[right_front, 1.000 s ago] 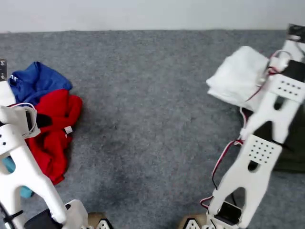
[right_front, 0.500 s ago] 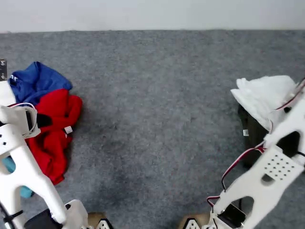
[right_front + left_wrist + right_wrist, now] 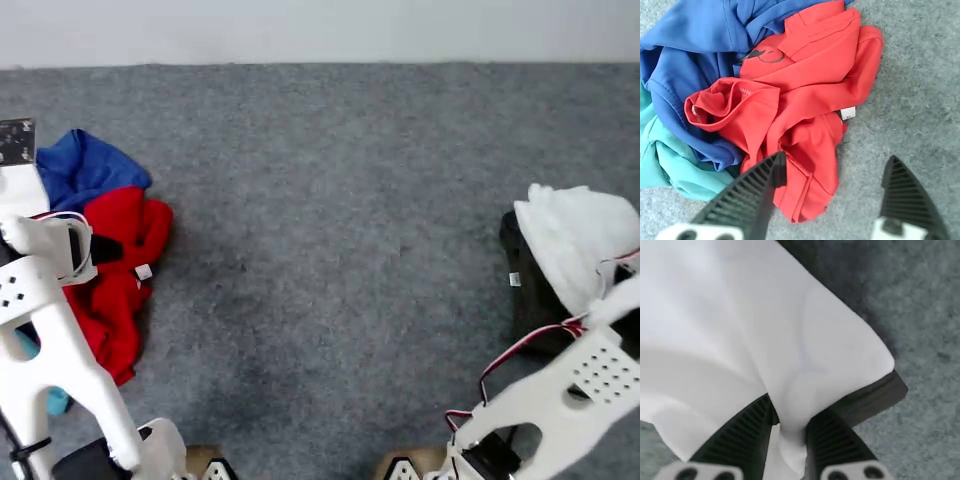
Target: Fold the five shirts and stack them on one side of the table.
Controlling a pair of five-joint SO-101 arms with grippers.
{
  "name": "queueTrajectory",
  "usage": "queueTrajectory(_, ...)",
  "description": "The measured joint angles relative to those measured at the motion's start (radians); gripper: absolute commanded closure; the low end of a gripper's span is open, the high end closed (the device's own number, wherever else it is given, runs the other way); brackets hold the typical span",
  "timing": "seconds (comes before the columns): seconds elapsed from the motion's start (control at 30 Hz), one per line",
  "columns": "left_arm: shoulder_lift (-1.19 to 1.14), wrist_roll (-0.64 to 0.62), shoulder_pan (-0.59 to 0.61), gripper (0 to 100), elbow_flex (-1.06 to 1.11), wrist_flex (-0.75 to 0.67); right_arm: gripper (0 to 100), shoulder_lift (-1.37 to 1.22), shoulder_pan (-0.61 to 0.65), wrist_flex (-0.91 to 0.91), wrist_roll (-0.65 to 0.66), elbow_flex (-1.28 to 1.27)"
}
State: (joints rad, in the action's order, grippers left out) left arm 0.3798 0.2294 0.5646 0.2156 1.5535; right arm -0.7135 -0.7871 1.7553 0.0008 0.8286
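White shirt (image 3: pixel 790 340) pinched in right fingers (image 3: pixel 747 427); left fingers (image 3: pixel 757 187) spread above red shirt (image 3: pixel 810 95).

Tag (image 3: pixel 848 113) on the red shirt (image 3: pixel 805 95) is illegible.

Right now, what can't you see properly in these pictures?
Teal shirt: high view, mostly behind the left arm; left wrist view, tucked under the blue shirt and cut by the edge.
Dark shirt: high view, covered by the white shirt and the right arm.
Red shirt's tag: too small to read.
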Motion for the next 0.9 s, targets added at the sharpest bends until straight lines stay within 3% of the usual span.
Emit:
queueTrajectory(0.4, 0.0, 0.0, 0.0, 69, 0.0, 0.021, 97.6, 0.003, -0.006, 0.0, 0.003, -0.137)
queueTrajectory(0.6, 0.0, 0.0, 0.0, 69, 0.0, 0.021, 84.1, 0.003, -0.029, 0.0, 0.0, -0.215)
queueTrajectory(0.7, 0.0, 0.0, 0.0, 69, 0.0, 0.021, 81.9, 0.012, -0.064, 0.0, 0.0, -0.244)
queueTrajectory(0.9, 0.0, 0.0, 0.0, 69, 0.0, 0.021, 81.8, 0.109, -0.123, 0.0, 0.12, -0.31)
